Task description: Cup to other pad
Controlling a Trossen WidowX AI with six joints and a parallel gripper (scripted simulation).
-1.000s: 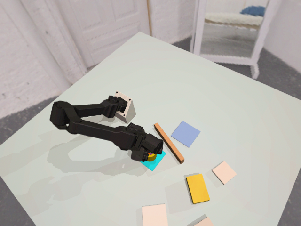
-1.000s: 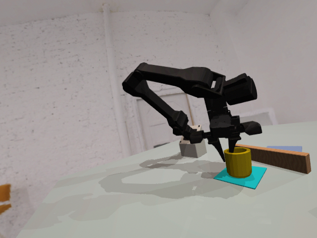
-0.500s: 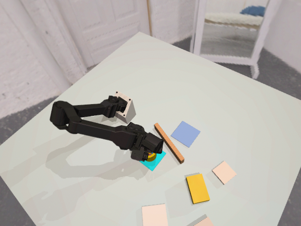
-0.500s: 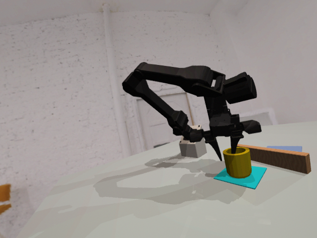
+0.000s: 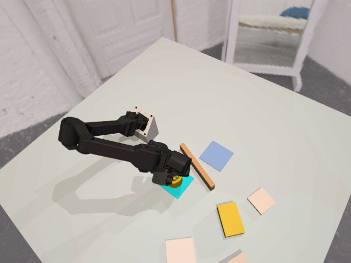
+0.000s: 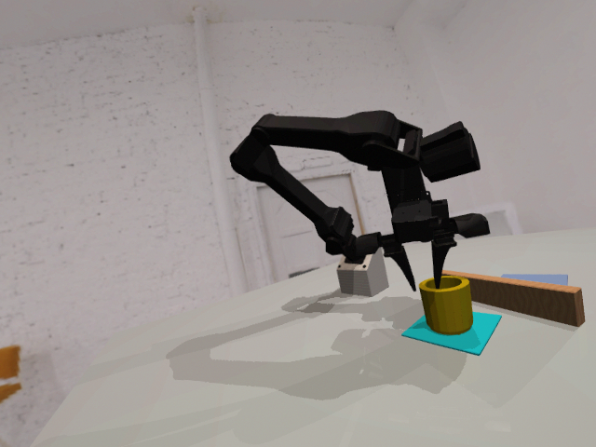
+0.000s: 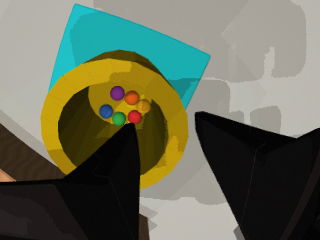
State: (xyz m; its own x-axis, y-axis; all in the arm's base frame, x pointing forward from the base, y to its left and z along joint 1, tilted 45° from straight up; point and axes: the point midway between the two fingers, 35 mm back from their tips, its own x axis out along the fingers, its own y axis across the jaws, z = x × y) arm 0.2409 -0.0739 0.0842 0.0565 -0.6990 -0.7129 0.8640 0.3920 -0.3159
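Fingers (image 6: 440, 262) of the black parallel-jaw gripper (image 6: 426, 287) stand spread, gripping nothing; one tip inside the yellow cylindrical cup (image 6: 447, 304) on the turquoise square pad (image 6: 480, 334); lifting crookedly could snag the rim, spilling coloured marbles (image 7: 124, 107).

Black arm (image 6: 313, 144) folded forward, wrist pointing down, jaws parted and gripping nothing.
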